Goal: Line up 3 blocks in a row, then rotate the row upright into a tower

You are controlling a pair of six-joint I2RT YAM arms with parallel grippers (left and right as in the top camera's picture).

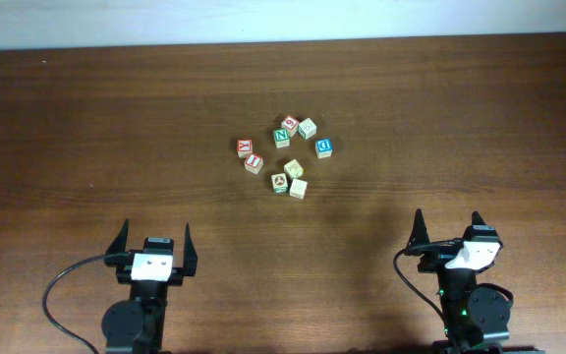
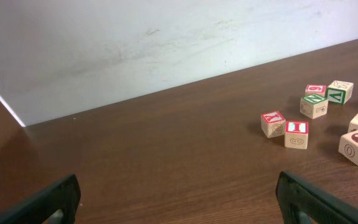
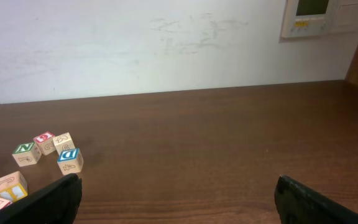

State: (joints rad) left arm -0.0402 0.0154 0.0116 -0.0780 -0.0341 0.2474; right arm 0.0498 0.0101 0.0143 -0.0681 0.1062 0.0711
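Currently both hands sit at the near edge. Left hand (image 1: pixel 155 236): fingers spread fully, nothing in them. Right hand (image 1: pixel 448 224): likewise wide apart and empty.

The three blocks to rotate lie mid-tabletop (image 1: pixel 86 118), well apart from both hands. The yellowish block (image 1: pixel 293 168) is there with the green-framed picture block (image 1: pixel 279 183) just beside it. The pale cream block (image 1: pixel 298 188) touches or nearly touches the picture block; you cannot tell which from above.

Risks, as judged:
- Tight packing. A wide-open finger coming down on one of the trio will likely nudge a neighbour. Narrow the hand first, or come in from the open near side.
- Wrong target. The blue D block (image 1: pixel 324 147) and green N block (image 1: pixel 283 137) lie near; don't take those.
- Small cubes. An off-centre pinch may make one squirt out, or tip it onto another face instead of turning it.
- Two arms converging on one cluster could collide. Work one at a time.
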